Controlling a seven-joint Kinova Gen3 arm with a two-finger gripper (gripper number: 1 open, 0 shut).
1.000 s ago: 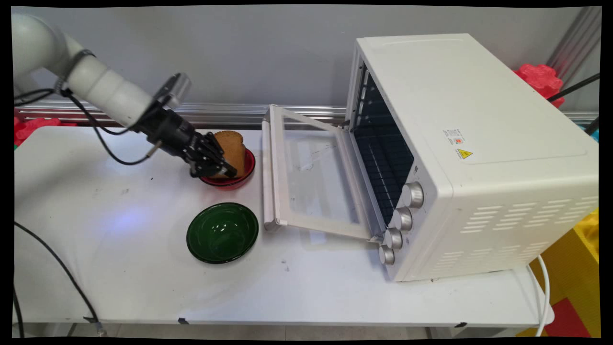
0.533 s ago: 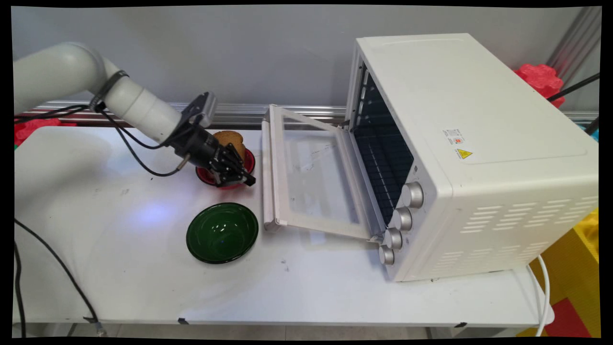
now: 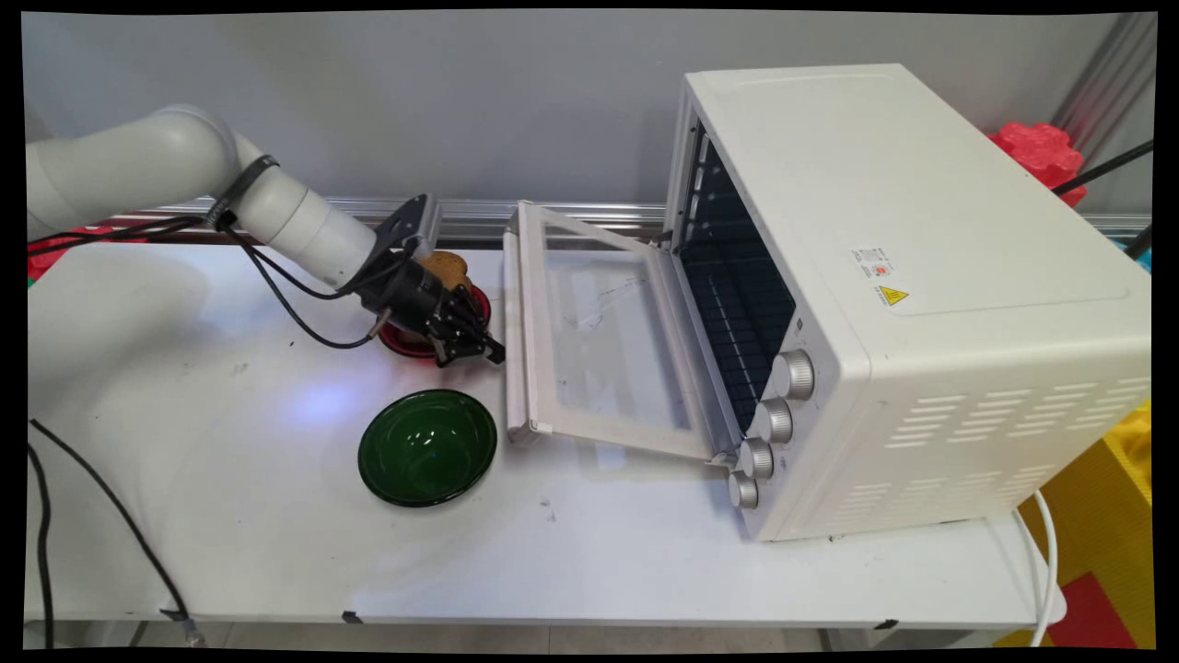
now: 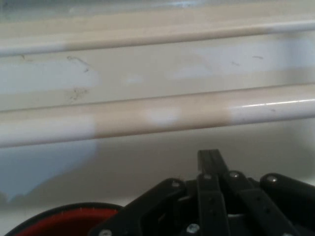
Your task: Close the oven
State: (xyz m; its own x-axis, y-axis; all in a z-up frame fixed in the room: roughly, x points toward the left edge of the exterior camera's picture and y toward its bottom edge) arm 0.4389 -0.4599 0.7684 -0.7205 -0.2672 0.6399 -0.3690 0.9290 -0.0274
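Note:
My gripper [image 3: 490, 352] is shut and holds nothing, low over the table between a red bowl [image 3: 405, 343] and the handle [image 3: 512, 341] of the open oven door [image 3: 603, 350]. A brown slice of bread [image 3: 451, 266] stands in the red bowl, behind my wrist and partly hidden by it. In the hand view the closed gripper [image 4: 209, 156] points at the white handle bar [image 4: 157, 115], which runs across the picture close ahead. The red bowl's rim [image 4: 54, 221] shows at the bottom left.
A white toaster oven [image 3: 884, 276] fills the right side of the table, its glass door folded down to the left and its dark rack visible. An empty green bowl [image 3: 427, 447] sits in front of my gripper, nearer the table's front edge. Black cables hang at the left.
My arm has swung right and slightly down, off the bread and red bowl and toward the oven door's handle. The bread, both bowls and the oven have stayed put.

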